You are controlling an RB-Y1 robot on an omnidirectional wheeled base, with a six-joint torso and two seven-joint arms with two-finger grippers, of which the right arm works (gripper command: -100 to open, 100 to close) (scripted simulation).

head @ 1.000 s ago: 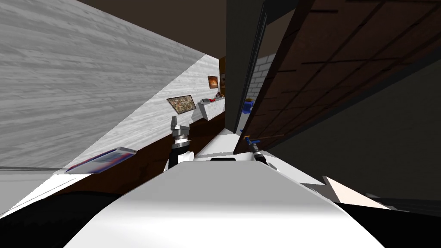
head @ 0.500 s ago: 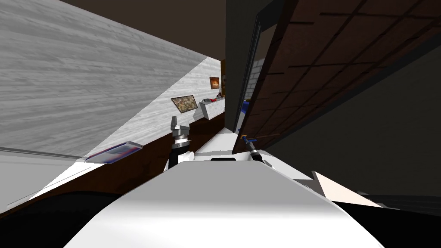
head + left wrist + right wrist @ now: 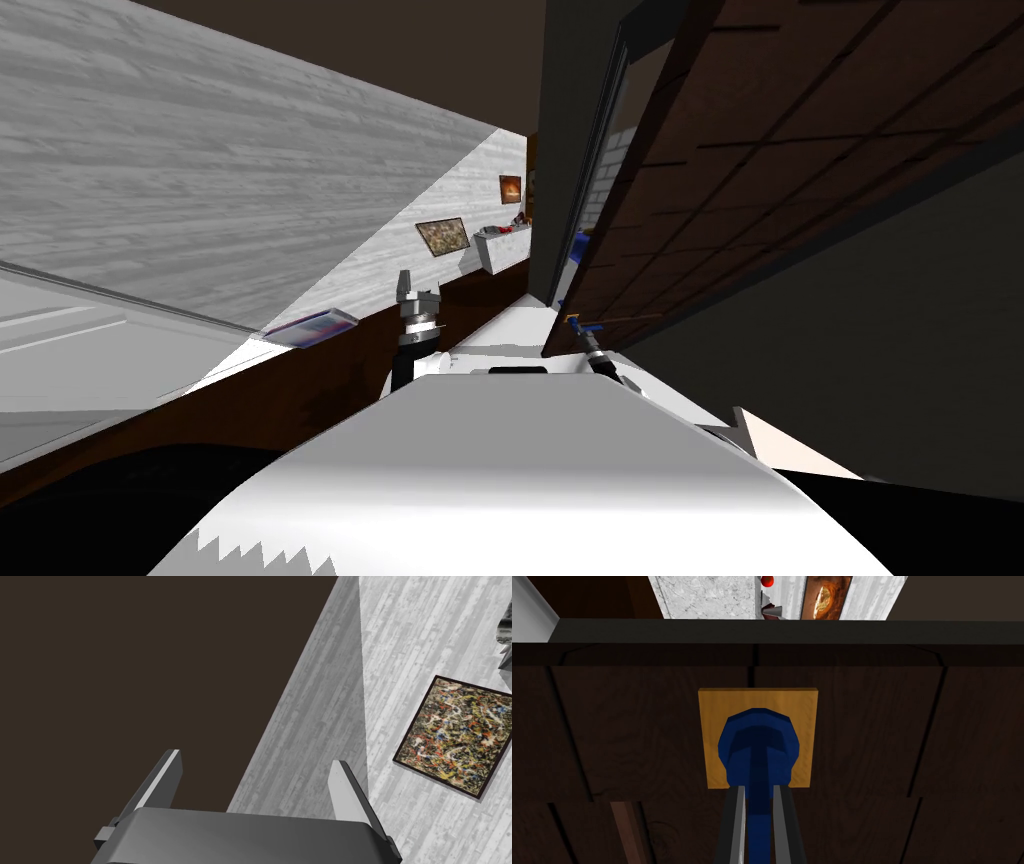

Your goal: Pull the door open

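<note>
The fingers of my right gripper (image 3: pixel 759 788) are clamped on the blue round-based door handle (image 3: pixel 758 741), which sits on a yellow square plate (image 3: pixel 709 726) on the dark brown panelled wooden door (image 3: pixel 637 726). My left gripper (image 3: pixel 255 771) has its fingers apart. Since a second ago my head camera has swung slightly, and the grip is unchanged.

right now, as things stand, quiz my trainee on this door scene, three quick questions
1. True or false: the right jaws are shut on the blue handle of the dark brown door.
2. The square plate behind the handle is: A) white, B) yellow-orange, C) green.
3. Fill in: the left jaws stand ____, with nothing between them.

Key: 1 true; 2 B; 3 open.
</note>
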